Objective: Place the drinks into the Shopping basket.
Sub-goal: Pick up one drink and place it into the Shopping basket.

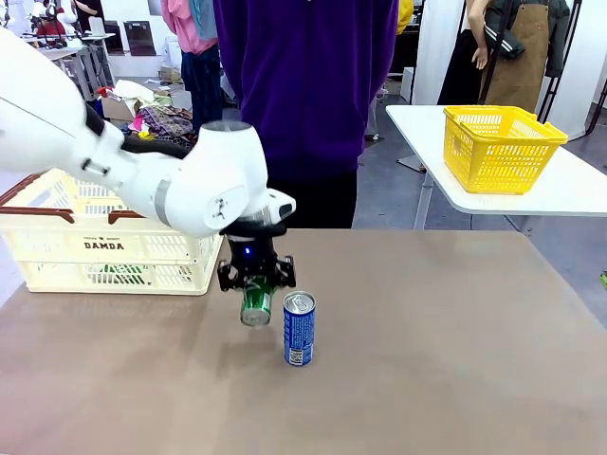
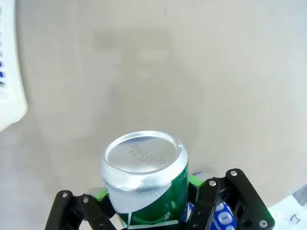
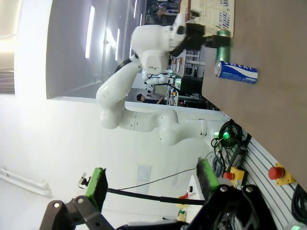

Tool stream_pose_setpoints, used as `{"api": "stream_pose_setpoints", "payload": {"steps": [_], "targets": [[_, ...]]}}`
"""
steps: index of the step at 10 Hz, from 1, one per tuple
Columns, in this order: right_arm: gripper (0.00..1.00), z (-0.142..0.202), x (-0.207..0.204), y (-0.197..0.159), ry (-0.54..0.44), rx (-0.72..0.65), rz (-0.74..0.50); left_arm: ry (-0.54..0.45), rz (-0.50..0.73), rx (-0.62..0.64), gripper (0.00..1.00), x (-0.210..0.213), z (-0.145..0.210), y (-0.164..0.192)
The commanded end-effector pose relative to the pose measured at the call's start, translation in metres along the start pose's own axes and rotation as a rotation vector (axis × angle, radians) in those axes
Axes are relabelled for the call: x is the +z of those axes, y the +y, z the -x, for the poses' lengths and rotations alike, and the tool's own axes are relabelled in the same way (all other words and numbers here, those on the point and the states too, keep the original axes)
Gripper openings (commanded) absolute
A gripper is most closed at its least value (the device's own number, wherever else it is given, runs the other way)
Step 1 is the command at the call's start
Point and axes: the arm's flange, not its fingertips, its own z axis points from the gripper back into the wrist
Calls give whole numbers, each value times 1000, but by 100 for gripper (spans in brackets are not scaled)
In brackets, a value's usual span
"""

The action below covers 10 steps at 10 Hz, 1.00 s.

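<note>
The brown table [image 1: 446, 360] stands in a busy room, with a person [image 1: 303, 85] behind it. The left pincer [image 1: 256, 287] is clamped on a green can [image 1: 256, 307]. A blue can [image 1: 299, 330] stands just beside it. The Shopping basket [image 1: 104, 248] is near, behind it. The right pincer [image 3: 152, 184] is apart.

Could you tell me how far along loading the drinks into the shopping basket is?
Done: something green shows through the Shopping basket slats, perhaps a can; unclear. In hand: the left gripper is shut on a green can, held tilted. Left: basketing it, then the upright blue can on the table.
</note>
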Motion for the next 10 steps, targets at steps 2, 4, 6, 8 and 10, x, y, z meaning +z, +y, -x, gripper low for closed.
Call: {"api": "stream_pose_setpoints", "payload": {"steps": [2, 4, 6, 8, 10], "targets": [[100, -2, 1, 3, -7, 14, -15, -51, 26, -49, 0, 107, 26, 4], [100, -2, 1, 3, -7, 14, -15, -69, 95, -131, 0, 173, 44, 0], [100, -2, 1, 3, -7, 14, -15, -139, 250, -257, 0, 210, 72, 5], [100, -2, 1, 3, -7, 14, -15, -223, 348, -218, 0, 197, 86, 15], [100, -2, 1, 3, -7, 14, -15, -159, 217, -232, 0, 224, 74, -8]]}}
